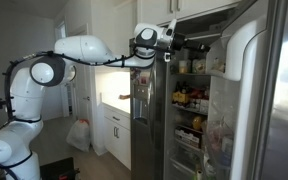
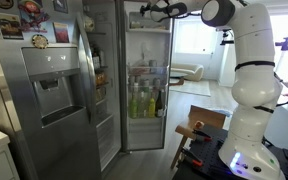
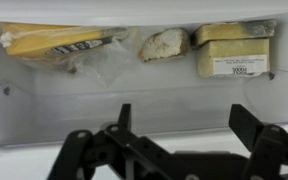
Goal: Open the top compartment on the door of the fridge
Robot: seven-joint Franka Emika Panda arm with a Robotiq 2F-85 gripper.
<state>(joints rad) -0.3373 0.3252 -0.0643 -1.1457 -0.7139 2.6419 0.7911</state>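
The fridge (image 1: 189, 100) stands open with a lit white interior and shelves of bottles; it also shows in an exterior view (image 2: 144, 90). The wide steel door (image 1: 282, 100) is swung open, its white lining facing the arm. The top compartment (image 1: 234, 48) is a white bulging bin at the top of that lining. My gripper (image 1: 170, 40) is open and empty, held high in front of the fridge's top, left of the compartment. In the wrist view the open fingers (image 3: 184, 120) face a white surface (image 3: 74, 100) below packs of cheese (image 3: 234, 58). I cannot tell if the cover is raised.
The narrower steel door with a dispenser panel (image 2: 49, 90) is at the left. White cabinets and a counter (image 1: 114, 115) stand beyond the fridge, with a white bag (image 1: 79, 135) on the floor. A wooden stool (image 2: 191, 135) stands near the robot base.
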